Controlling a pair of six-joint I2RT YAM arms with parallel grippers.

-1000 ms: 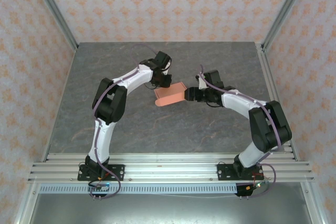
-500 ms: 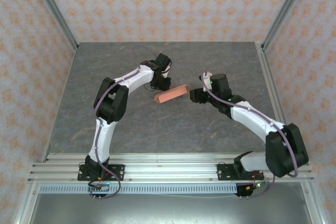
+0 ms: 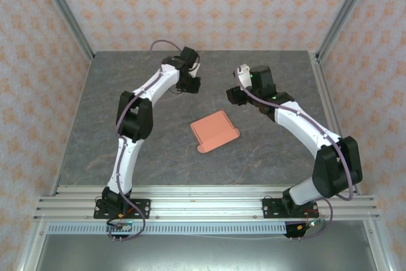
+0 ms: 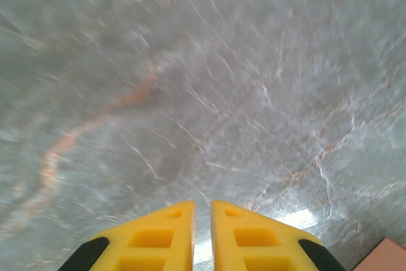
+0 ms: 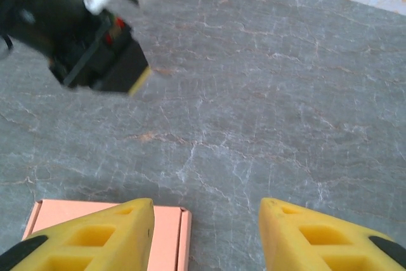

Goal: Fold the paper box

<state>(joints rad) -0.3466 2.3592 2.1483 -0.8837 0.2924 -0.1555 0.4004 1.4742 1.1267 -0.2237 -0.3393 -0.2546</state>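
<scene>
The paper box [image 3: 216, 130], a shallow salmon-orange card box, lies flat on the grey table, free of both grippers. My left gripper [image 3: 189, 85] hovers behind it to the far left. In the left wrist view its yellow fingers [image 4: 166, 233] stand almost together with nothing between them, and a corner of the box [image 4: 384, 256] shows at the lower right. My right gripper [image 3: 234, 97] hangs behind the box to the right. In the right wrist view the right gripper [image 5: 206, 202] is open and empty, with the box's edge [image 5: 169, 228] beside its left finger.
The marble-patterned table [image 3: 158, 150] is bordered by patterned walls and metal frame posts [image 3: 342, 14]. An aluminium rail [image 3: 203, 198] runs along the near edge with both arm bases. In the right wrist view the left arm's black wrist [image 5: 95, 52] sits at the upper left.
The box, earlier held up between the two grippers, now lies flat on the table nearer the front. Both grippers have pulled back toward the far wall, and the right jaws have narrowed somewhat.
</scene>
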